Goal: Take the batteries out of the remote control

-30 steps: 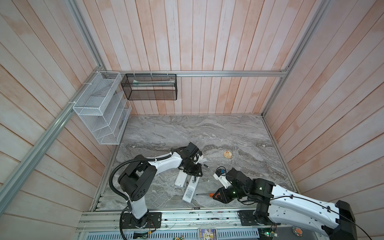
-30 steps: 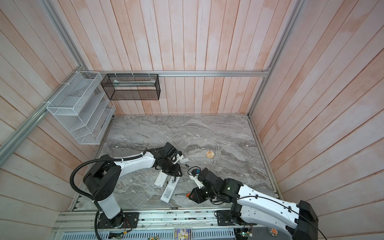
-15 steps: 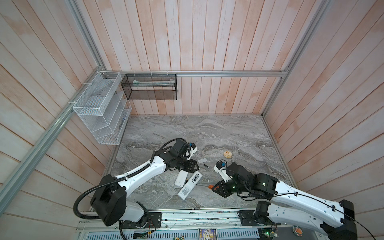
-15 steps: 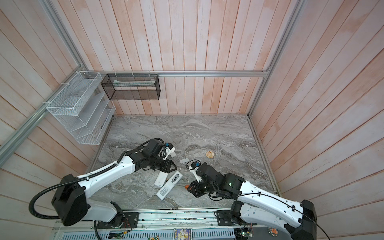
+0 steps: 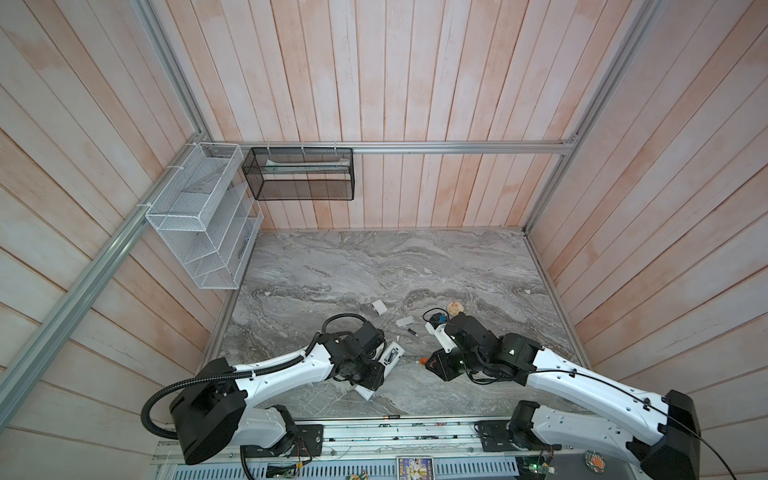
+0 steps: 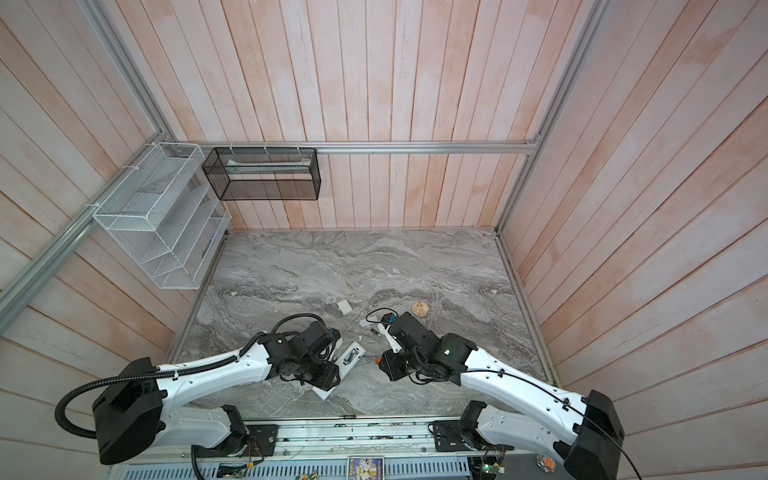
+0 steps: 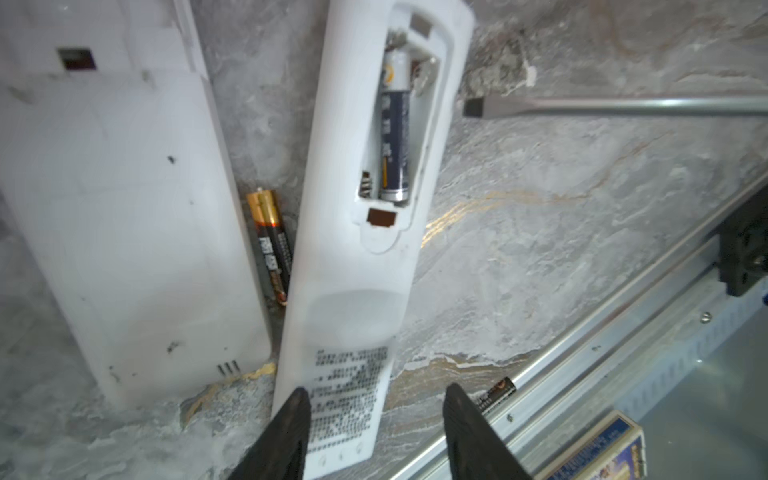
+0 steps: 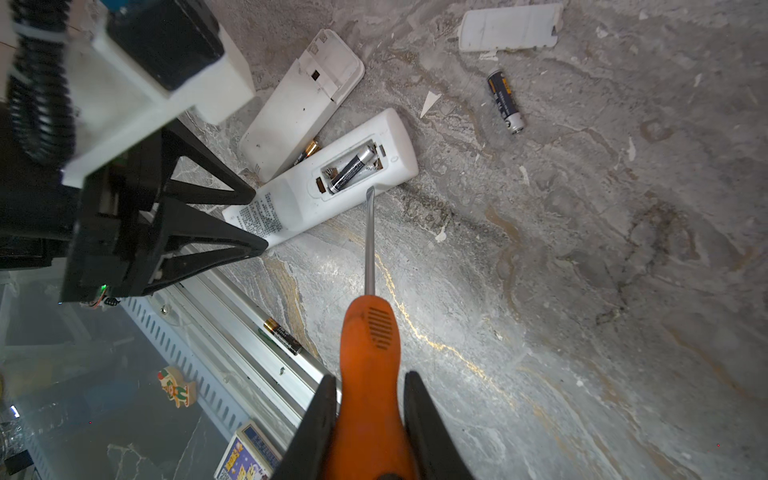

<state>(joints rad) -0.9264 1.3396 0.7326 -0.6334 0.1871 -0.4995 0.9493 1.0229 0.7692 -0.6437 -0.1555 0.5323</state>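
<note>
— How many batteries (image 8: pixel 505 99) do you count?
— Four: one in the compartment (image 7: pixel 370 124) of the open remote (image 7: pixel 353 291), one between it and the second remote (image 7: pixel 124 208), one loose on the table (image 8: pixel 582 291), and one beside the front rail (image 8: pixel 232 307).
— Grippers?
— My left gripper (image 7: pixel 376 399) is spread around the open remote's end. My right gripper (image 8: pixel 370 382) pinches the one screwdriver (image 8: pixel 370 353).

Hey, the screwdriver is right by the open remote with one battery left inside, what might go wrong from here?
1. The left gripper stands open at the end of the remote, not clamping it, so a push from the screwdriver in the right gripper may slide the remote.
2. The remaining battery could pop out and roll toward the front edge of the table, where a loose battery already lies.
</note>
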